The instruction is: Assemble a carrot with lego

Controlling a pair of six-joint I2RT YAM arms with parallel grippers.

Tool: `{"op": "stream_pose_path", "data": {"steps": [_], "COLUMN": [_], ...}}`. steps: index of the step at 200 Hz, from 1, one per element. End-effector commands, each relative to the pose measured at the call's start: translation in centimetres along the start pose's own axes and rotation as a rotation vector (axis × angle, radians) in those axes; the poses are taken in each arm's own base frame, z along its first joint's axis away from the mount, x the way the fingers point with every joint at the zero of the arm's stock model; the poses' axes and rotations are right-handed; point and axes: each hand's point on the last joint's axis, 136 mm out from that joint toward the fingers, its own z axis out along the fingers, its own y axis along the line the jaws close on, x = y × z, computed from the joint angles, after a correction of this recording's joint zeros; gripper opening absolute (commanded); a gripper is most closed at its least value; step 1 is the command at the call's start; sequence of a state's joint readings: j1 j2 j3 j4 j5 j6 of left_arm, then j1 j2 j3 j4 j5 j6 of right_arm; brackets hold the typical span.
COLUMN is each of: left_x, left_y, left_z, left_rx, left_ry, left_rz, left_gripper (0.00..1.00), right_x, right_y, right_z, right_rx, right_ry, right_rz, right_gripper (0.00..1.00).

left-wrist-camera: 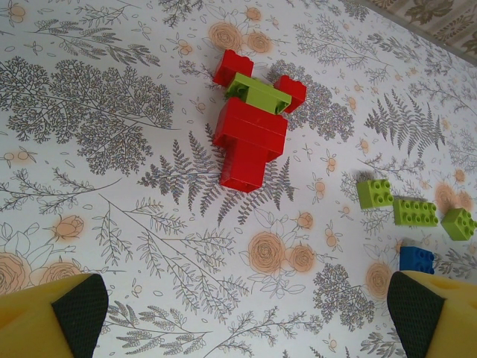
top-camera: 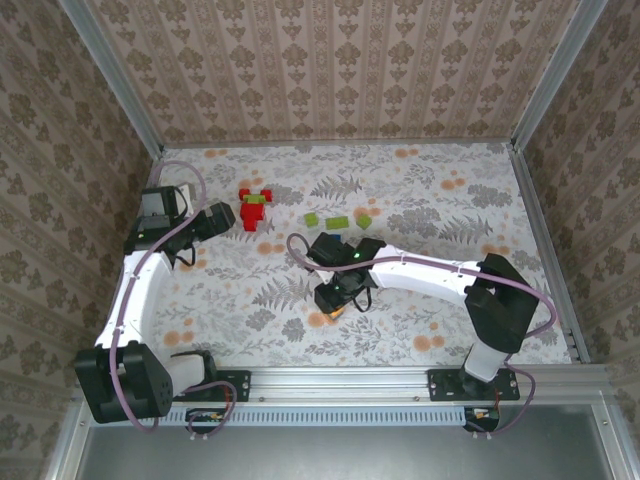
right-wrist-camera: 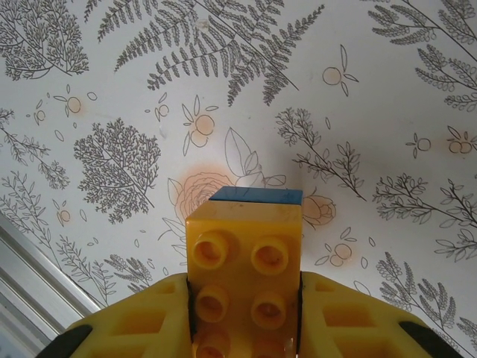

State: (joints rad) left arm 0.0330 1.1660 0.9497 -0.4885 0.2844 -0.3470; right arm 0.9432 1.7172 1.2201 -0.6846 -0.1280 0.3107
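We see the right jaws pressed in on the carrot (right-wrist-camera: 244,261), pinching its orange-yellow bricks from both sides, with the studs facing the wrist camera. A blue brick (right-wrist-camera: 256,195) is joined to its far end, the end toward the surface (right-wrist-camera: 373,89), over a printed orange rose. We cannot tell whether that end touches the surface. From above, this arm reaches in from the right to the middle of the surface, nearer the front edge than the loose bricks.

The left jaws are spread wide and hold nothing. Their dark pads (left-wrist-camera: 82,313) stand at the two lower corners of the wrist view, above the surface. Ahead of them lies a cluster of red bricks (left-wrist-camera: 250,138) with a lime brick (left-wrist-camera: 258,93) across its top. To the right, well apart from the cluster, three green bricks (left-wrist-camera: 415,212) lie in a row. A loose blue brick (left-wrist-camera: 416,259) sits just beside the pad at the lower right of that view.
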Motion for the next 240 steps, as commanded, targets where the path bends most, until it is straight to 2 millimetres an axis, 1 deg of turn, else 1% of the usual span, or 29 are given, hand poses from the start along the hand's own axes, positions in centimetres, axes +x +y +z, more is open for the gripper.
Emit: {"op": "stream_pose_path", "data": {"steps": [1,65,80,93,107,119,157,188,216,240], "left_x": [-0.6,-0.7,-0.7,-0.7,-0.7,-0.7,-0.7,-0.6,-0.7,-0.8], "left_y": [-0.7,-0.7,-0.7,-0.7,-0.7,-0.7,-0.7,-0.7,-0.8,-0.9], "left_z": [-0.5,-0.6,-0.5,-0.6,-0.5,-0.5,-0.5,-0.5,-0.6,-0.6], "left_rx": [0.015,0.015,0.015,0.014,0.013,0.013,0.014,0.015,0.021,0.027], "left_ry": [-0.011,-0.014,-0.012,-0.015,-0.013,-0.013,-0.013,-0.01,-0.012,-0.014], "left_rz": [0.019,0.02,0.02,0.02,0.019,0.019,0.019,0.019,0.02,0.021], "left_gripper": [1.0,1.0,1.0,1.0,1.0,1.0,1.0,1.0,1.0,1.0], "right_x": [6.6,10.2,10.6,10.7,10.2,9.3,6.2,4.7,3.2,2.5], "right_y": [-2.0,-2.8,-3.0,-3.2,-3.2,-3.0,-2.5,-3.0,-2.5,-2.5], "right_z": [4.5,8.4,9.1,9.2,8.8,8.1,4.9,2.5,1.7,1.9], "right_rx": [0.085,0.084,0.089,0.099,0.102,0.104,0.127,0.178,0.122,0.103], "right_ry": [0.269,0.428,0.45,0.455,0.436,0.409,0.323,0.31,0.291,0.303], "right_rz": [-0.007,-0.022,-0.024,-0.029,-0.035,-0.045,-0.104,-0.217,-0.265,-0.297], "right_gripper": [0.29,0.29,0.29,0.29,0.29,0.29,0.29,0.3,0.32,0.33]}}
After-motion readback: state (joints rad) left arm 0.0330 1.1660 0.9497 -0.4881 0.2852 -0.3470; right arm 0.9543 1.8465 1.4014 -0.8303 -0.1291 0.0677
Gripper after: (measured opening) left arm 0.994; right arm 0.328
